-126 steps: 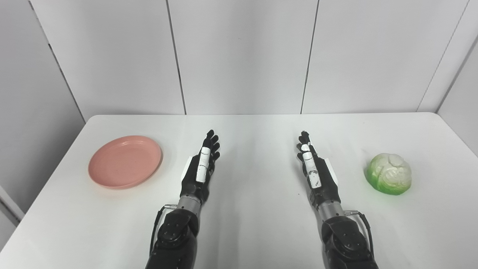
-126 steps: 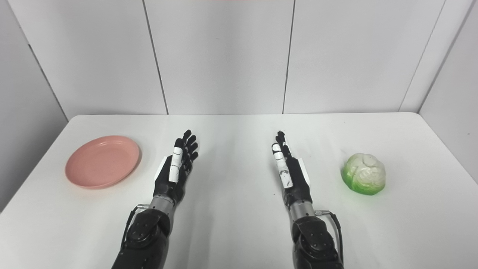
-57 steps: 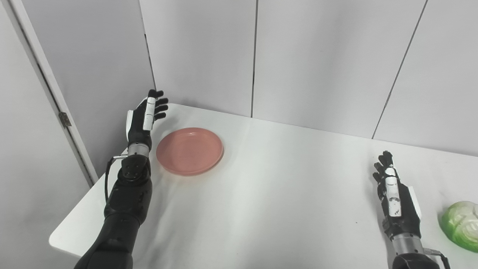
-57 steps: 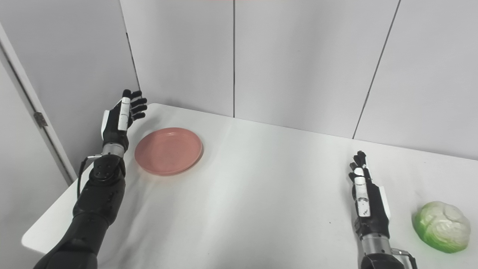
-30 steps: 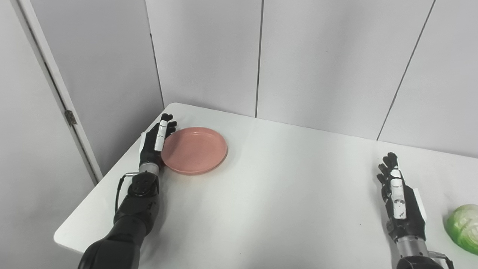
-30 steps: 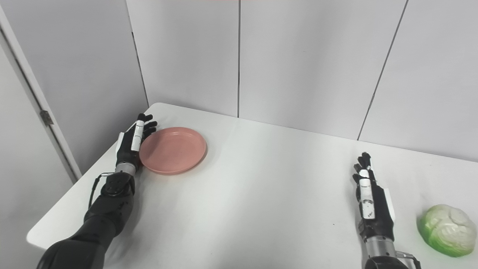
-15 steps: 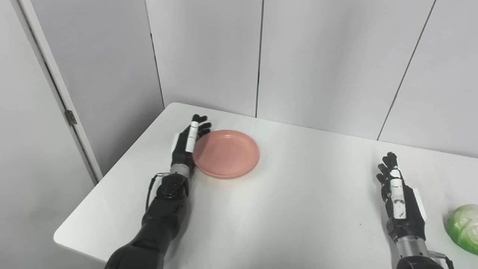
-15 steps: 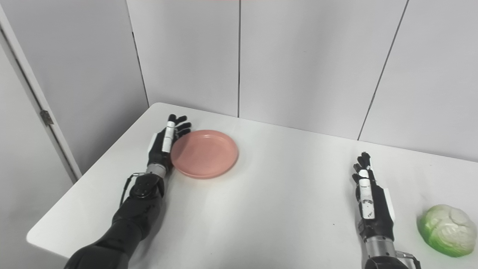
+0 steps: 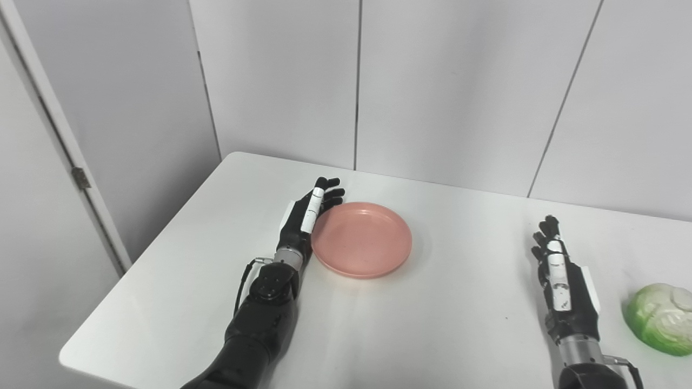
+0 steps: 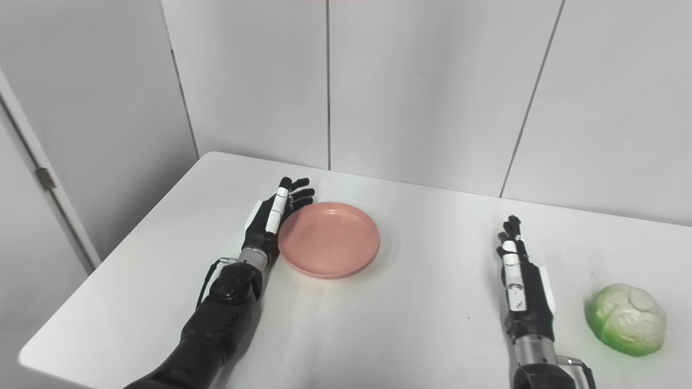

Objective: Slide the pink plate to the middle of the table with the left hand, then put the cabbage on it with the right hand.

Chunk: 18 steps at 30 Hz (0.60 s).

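The pink plate (image 9: pixel 361 240) lies flat on the white table (image 9: pixel 443 329), left of the table's middle. My left hand (image 9: pixel 307 221) is open, its palm and fingers set against the plate's left rim (image 10: pixel 270 220). My right hand (image 9: pixel 562 281) is open and empty, edge-on just above the table at the right. The green and white cabbage (image 9: pixel 660 317) sits on the table to the right of my right hand, apart from it; it also shows in the right eye view (image 10: pixel 626 319).
Grey wall panels (image 9: pixel 448 92) stand behind the table's far edge. A door frame with a hinge (image 9: pixel 80 177) stands at the left. The table's left edge (image 9: pixel 146 254) runs to the left of my left arm.
My left hand has pushed the plate to the right across the table. The camera has panned slightly right. My right hand and the cabbage have stayed put.
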Each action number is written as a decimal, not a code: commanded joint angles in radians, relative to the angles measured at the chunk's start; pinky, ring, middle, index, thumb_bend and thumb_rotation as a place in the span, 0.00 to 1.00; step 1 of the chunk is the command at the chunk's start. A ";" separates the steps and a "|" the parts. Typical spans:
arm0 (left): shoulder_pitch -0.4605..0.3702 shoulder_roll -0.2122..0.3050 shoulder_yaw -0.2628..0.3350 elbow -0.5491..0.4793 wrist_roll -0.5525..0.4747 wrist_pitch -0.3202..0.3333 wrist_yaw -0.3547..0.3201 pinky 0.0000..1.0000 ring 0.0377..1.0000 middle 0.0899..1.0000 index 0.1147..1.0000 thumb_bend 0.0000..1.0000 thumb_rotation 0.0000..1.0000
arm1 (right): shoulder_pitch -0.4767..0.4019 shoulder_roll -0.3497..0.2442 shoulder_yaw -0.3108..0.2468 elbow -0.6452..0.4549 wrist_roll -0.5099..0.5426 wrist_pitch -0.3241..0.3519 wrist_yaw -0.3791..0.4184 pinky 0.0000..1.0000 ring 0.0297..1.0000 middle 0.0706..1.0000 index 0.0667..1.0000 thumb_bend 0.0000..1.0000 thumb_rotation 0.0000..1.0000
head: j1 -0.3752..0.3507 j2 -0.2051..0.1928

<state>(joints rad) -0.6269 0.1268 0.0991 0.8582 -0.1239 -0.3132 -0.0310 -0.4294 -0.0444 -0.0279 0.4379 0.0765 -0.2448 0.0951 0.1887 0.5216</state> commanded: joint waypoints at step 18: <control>0.078 -0.132 -0.072 -0.110 -0.006 0.086 -0.093 0.92 0.81 0.78 0.76 0.83 1.00 | -0.003 0.054 0.022 -0.114 -0.042 0.061 -0.066 1.00 0.99 0.99 1.00 0.72 1.00 | -0.266 0.079</control>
<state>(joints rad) -0.5810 0.0238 0.0387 0.7422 -0.1243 -0.2316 -0.1068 -0.4008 0.0059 -0.0033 0.3639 0.0349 -0.1815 0.0323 -0.0780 0.6013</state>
